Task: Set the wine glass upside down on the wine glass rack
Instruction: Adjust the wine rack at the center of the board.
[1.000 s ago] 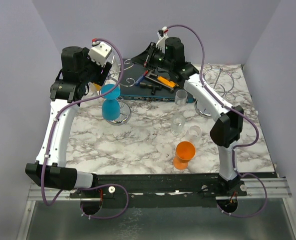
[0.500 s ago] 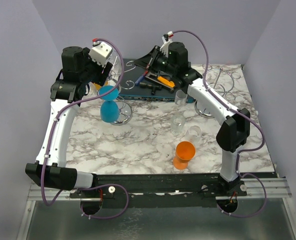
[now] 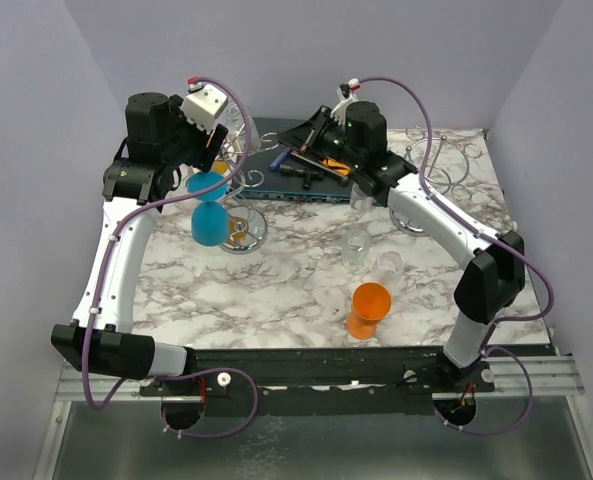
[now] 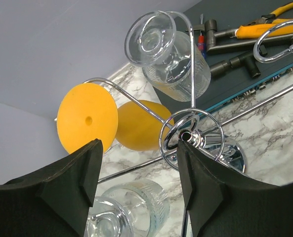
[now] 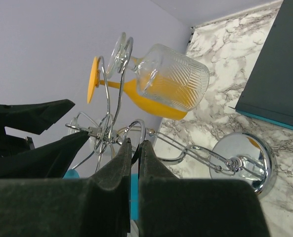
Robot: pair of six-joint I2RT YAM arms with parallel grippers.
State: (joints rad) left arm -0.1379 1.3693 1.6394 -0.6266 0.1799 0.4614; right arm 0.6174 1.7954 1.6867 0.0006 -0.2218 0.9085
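When scanning from far left, seeing left gripper (image 3: pixel 198 160) with jaws spread, nothing between them in wrist view. Spotting blue wine glass (image 3: pixel 208 208) just on its near side, foot up, bowl down, at chrome wine glass rack (image 3: pixel 244 233); can't tell whether hooked on or touching fingers. Counting yellow wine glass (image 4: pixel 136 126), clear ribbed glass (image 4: pixel 178 69) and second clear glass (image 4: pixel 131 212) hung inverted on same rack. Reading right gripper (image 5: pixel 134 143) as pressed together on one of rack's wire loops. Further right: dark tool tray (image 3: pixel 336 187) far, clear glasses (image 3: pixel 356 250) and orange goblet (image 3: pixel 368 308) standing on marble table (image 3: pixel 276 290), second rack (image 3: pixel 444 165) far right.
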